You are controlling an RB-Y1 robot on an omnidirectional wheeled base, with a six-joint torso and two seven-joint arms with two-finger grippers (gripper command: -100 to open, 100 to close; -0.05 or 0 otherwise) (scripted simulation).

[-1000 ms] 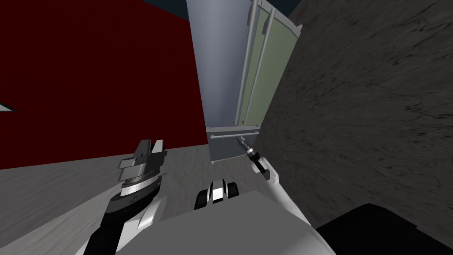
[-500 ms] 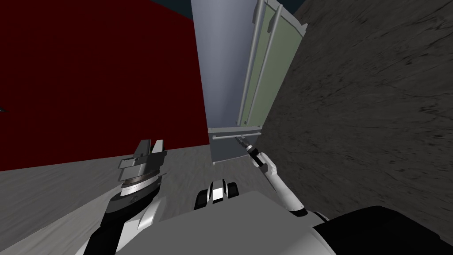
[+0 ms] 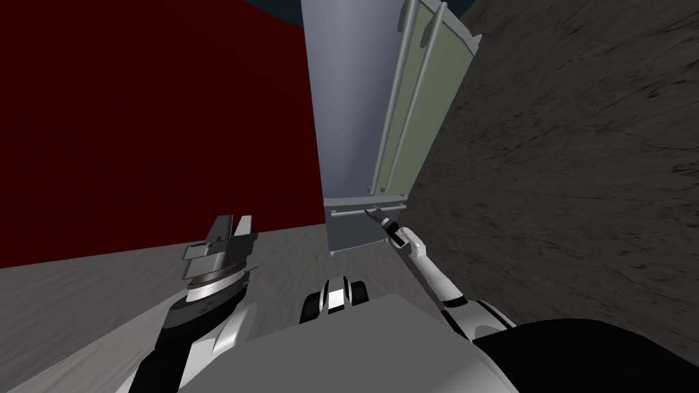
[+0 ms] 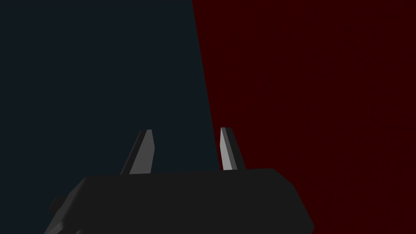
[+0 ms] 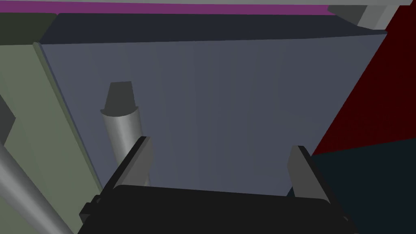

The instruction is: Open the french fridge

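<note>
Right now the step in hand is getting my right claw [image 3: 373,213] onto a door handle of the fridge [image 3: 348,102], and it is not there yet. Its 2 fingers stand wide apart with nothing between them. In the right wrist view the near handle [image 5: 120,122], a grey bar with a darker end cap, sits behind one finger [image 5: 136,162] instead of in the gap, so closing here would, I think, only clip the bar's edge. To do this well I would slide the claw sideways toward the green door panel [image 5: 24,122] until the bar is centred between the fingers. Then I would push in until the bar is well past the tips, close, and check that both fingers press it before pulling. The pull should follow the door's arc round its hinge, or the bar may slip out.

From the head view the fridge stands tall ahead of me, beside a dark red wall [image 3: 136,102]. The claw is low on it, at the foot of the blue-grey door panel and close by the drawer handle [image 3: 362,211], a short horizontal bar that is not the one I want. A second handle [image 5: 16,191] runs past farther out on the green side.

My left claw [image 3: 233,220] hangs well apart from the fridge, fingers a little apart and holding nothing
</note>
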